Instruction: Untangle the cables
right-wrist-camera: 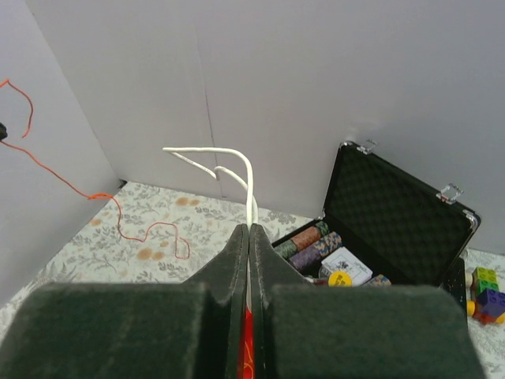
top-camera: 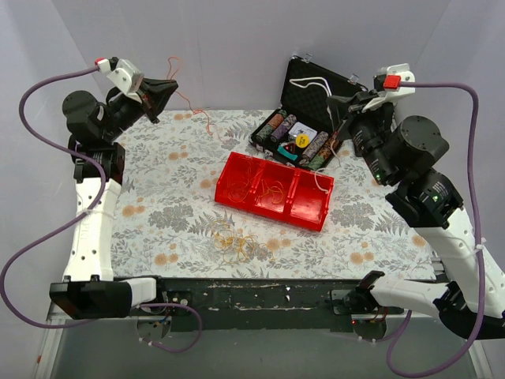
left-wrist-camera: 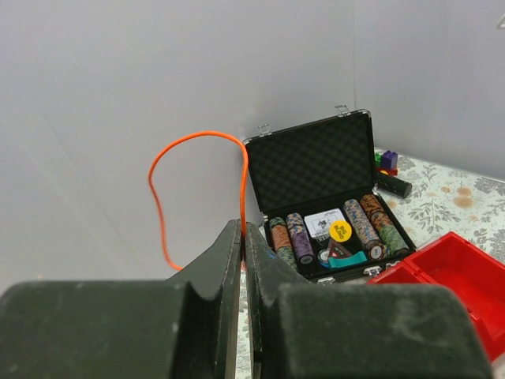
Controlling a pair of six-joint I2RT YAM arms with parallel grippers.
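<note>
My left gripper (top-camera: pixel 170 88) is raised at the far left, shut on a thin orange cable (top-camera: pixel 208 125) that trails down to the flowered tablecloth. In the left wrist view the closed gripper (left-wrist-camera: pixel 242 226) pinches this orange cable (left-wrist-camera: pixel 158 197), which loops above the tips. My right gripper (top-camera: pixel 339 101) is raised at the far right, shut on a white cable (top-camera: pixel 312 79). The right wrist view shows that gripper (right-wrist-camera: pixel 249 227) closed on the white cable (right-wrist-camera: pixel 246 170). A tangle of yellow and orange cables (top-camera: pixel 235 237) lies near the front. More strands lie in the red tray (top-camera: pixel 268 208).
An open black case of poker chips (top-camera: pixel 304 126) stands behind the red tray, under my right gripper. Small coloured blocks (right-wrist-camera: pixel 485 288) lie right of the case. The orange cable's tail (right-wrist-camera: pixel 118 217) snakes over the cloth at the back left. White walls enclose the table.
</note>
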